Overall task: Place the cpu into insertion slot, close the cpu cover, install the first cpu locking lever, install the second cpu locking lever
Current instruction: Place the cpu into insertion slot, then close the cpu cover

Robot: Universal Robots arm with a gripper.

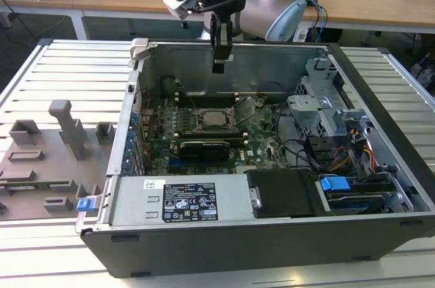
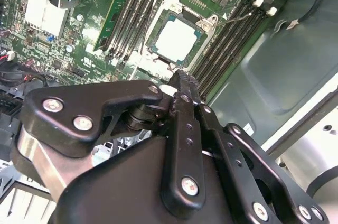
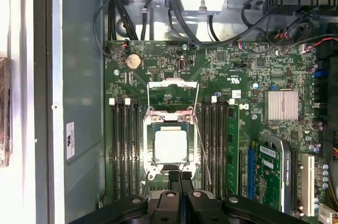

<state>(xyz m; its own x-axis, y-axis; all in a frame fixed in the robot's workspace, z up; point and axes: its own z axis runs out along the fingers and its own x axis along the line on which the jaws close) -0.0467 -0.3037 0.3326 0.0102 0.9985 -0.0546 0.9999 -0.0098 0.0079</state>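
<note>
The cpu (image 3: 170, 146) lies flat in the insertion slot (image 3: 149, 150) on the green board, its silvery top showing; it also appears in the exterior view (image 1: 216, 119) and the second wrist view (image 2: 177, 40). The cpu cover (image 3: 172, 83) stands swung open beside the socket, its frame off the chip. A thin wire lever (image 3: 204, 150) runs unlatched along one side of the socket. My gripper (image 1: 218, 67) hangs well above the socket inside the case, fingers shut with nothing between them; its tips (image 3: 179, 176) point at the socket's near edge.
Black memory slots (image 3: 124, 145) flank the socket on both sides. A graphics card (image 3: 269, 174) and a heatsink (image 3: 281, 109) sit beyond them. Cables and a drive cage (image 1: 326, 108) fill the exterior view's right. A power supply (image 1: 180, 200) lies in front, a grey fixture plate (image 1: 47, 159) outside the case.
</note>
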